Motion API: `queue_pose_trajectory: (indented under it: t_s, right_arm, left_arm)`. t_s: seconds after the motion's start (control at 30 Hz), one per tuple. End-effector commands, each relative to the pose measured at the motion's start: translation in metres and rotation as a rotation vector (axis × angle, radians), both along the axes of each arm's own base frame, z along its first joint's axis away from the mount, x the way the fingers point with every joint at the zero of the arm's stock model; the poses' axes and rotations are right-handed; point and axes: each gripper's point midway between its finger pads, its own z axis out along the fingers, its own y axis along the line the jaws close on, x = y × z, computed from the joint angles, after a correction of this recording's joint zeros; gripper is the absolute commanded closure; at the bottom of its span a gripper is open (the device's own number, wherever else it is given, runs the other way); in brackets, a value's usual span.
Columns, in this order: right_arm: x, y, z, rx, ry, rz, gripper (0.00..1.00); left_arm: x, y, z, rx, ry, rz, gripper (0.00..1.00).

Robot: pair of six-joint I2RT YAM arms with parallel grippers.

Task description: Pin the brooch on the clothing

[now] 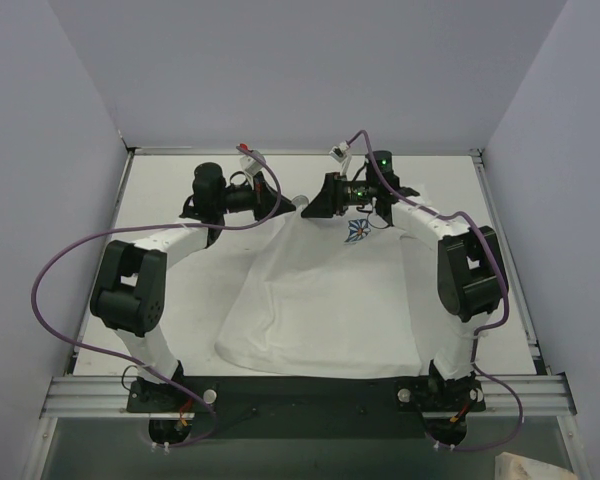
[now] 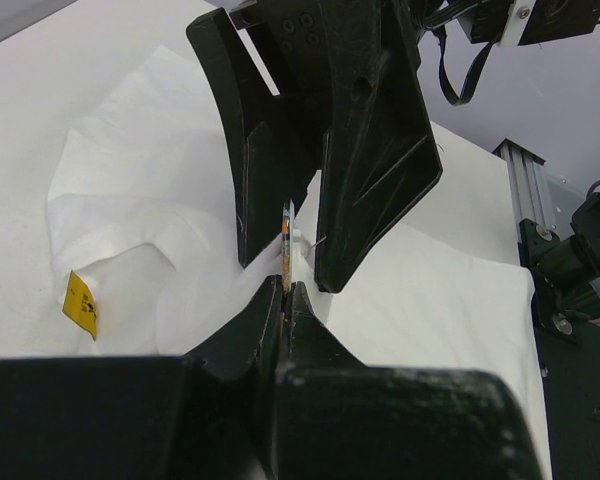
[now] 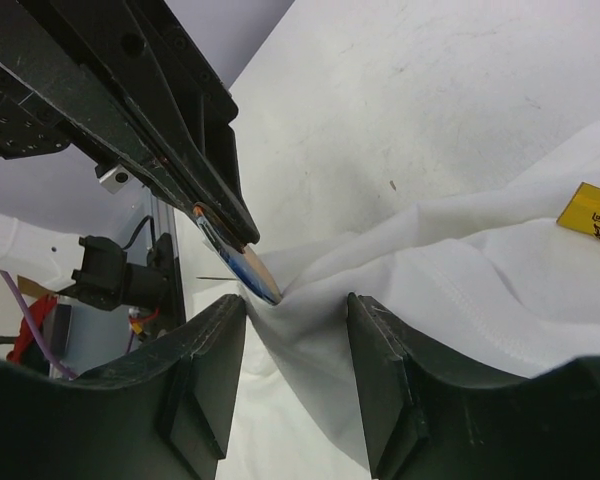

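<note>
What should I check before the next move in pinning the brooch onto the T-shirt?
1. Left pincer shut on the brooch: ok.
2. Brooch touches the raised fold of the T-shirt: ok.
3. Right pincer straddles that fold, jaws apart: ok.
4. Right pincer presses the fold firmly: not yet.
5. Brooch fastened through the cloth: cannot tell.
</note>
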Motion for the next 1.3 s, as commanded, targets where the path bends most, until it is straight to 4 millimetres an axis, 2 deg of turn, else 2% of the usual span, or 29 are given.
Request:
queue_pose_trajectory:
  t_s: [0.0, 0.23, 0.3, 0.4, 0.57, 0.73, 0.87, 0.97, 1.1, 1.2, 1.27]
  right_arm:
    - [0.016, -0.001, 0.03, 0.04, -0.103, -0.017, 0.55]
    - [0.024, -0.005, 0.039, 0.086, -0.102, -0.038, 0.5]
    - [0.024, -0.003, 0.04, 0.088, -0.105, -0.037, 0.51]
    - [0.024, 0.001, 0.04, 0.101, -0.097, -0.018, 0.58]
    - [0.016, 0.007, 0.039, 0.103, -0.095, 0.028, 0.57]
    - [0.008, 0.001, 0.036, 0.079, -0.124, 0.036, 0.38]
    - [0.008, -0.004, 0.035, 0.063, -0.137, 0.022, 0.34]
    - [0.01, -0.001, 0.035, 0.067, -0.13, 0.028, 0.36]
    - [0.014, 0.004, 0.035, 0.075, -0.119, 0.034, 0.49]
    - [0.016, 0.008, 0.035, 0.079, -0.105, 0.036, 0.57]
    - [0.017, 0.01, 0.037, 0.083, -0.104, 0.037, 0.58]
  left_arm:
    - [-0.005, -0.001, 0.033, -0.039, -0.109, -0.033, 1.0]
    - [-0.007, -0.003, 0.032, -0.041, -0.104, -0.044, 1.0]
    - [-0.007, -0.003, 0.032, -0.042, -0.101, -0.046, 1.0]
    - [-0.007, -0.003, 0.033, -0.044, -0.101, -0.047, 1.0]
    - [-0.007, -0.004, 0.033, -0.045, -0.101, -0.049, 1.0]
    - [-0.006, -0.004, 0.033, -0.045, -0.1, -0.047, 1.0]
    - [-0.005, -0.004, 0.033, -0.046, -0.097, -0.046, 1.0]
    - [-0.005, -0.004, 0.033, -0.047, -0.092, -0.05, 1.0]
    - [-0.005, -0.005, 0.035, -0.05, -0.094, -0.053, 1.0]
    - [-0.006, -0.005, 0.035, -0.05, -0.091, -0.055, 1.0]
    - [-0.006, -0.005, 0.034, -0.05, -0.089, -0.055, 1.0]
